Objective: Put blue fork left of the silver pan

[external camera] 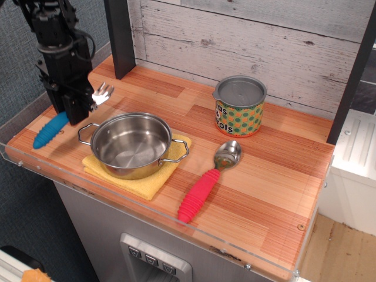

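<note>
Over on the far left, the black tool (73,111) hangs low over the worktop (276,176), clenched around the middle of the blue fork (50,130). The fork sits slanted in that grip: its ribbed blue handle sticks out below and to the left of the tool, down near the worktop's left edge, while the silver head pokes out on the other side, up and to the right. Whether the handle's tip touches the wood or floats just above it, I cannot tell from here.

Just beside the tool, to its right, there's the silver pan (131,144), upright and shiny, with one wire loop handle pointing toward the fork and the other toward the right. So the fork is left of the pan, close to it but apart from it. The pan rests on a folded yellow cloth (141,179), whose corners peek out in front and on the right.

Moving along, a spoon with a pink-red handle (208,182) lies flat on the wood, bowl up toward the back, handle angled toward the front edge. Behind it, near the whitewashed plank wall (247,35), stands a can (239,106) with a grey lid and an orange-and-green dotted label, upright and well apart from the pan.
</note>
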`<state>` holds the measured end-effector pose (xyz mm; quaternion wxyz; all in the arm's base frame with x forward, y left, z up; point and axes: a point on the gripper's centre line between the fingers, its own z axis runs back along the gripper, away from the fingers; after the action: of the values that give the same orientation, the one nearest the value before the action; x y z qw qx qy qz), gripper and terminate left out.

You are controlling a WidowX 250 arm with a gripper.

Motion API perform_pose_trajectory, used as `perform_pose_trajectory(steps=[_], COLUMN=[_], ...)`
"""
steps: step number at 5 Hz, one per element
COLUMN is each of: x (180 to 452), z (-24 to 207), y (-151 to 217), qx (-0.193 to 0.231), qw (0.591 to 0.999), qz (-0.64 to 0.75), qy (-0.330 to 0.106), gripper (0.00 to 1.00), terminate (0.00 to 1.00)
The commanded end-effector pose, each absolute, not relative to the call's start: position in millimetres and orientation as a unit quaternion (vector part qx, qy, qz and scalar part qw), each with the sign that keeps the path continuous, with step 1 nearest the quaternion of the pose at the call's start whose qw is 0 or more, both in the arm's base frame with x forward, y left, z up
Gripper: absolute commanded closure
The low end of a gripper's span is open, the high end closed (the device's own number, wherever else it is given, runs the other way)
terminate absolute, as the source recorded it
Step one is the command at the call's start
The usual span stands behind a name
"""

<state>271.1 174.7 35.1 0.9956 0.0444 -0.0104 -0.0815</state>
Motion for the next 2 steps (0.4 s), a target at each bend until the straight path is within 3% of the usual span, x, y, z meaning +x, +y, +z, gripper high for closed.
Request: perform_pose_trajectory(steps=[1,2], x=[287.2,287.7], z=[38.0,34.1], y=[182.1,183.7], qx=[0.048,0.041], qw=[0.996,0.998], qz=[-0.073,-0.052], qy=[-0.022,-0.016], gripper=[1.0,1.0], terminate=[0.0,0.0])
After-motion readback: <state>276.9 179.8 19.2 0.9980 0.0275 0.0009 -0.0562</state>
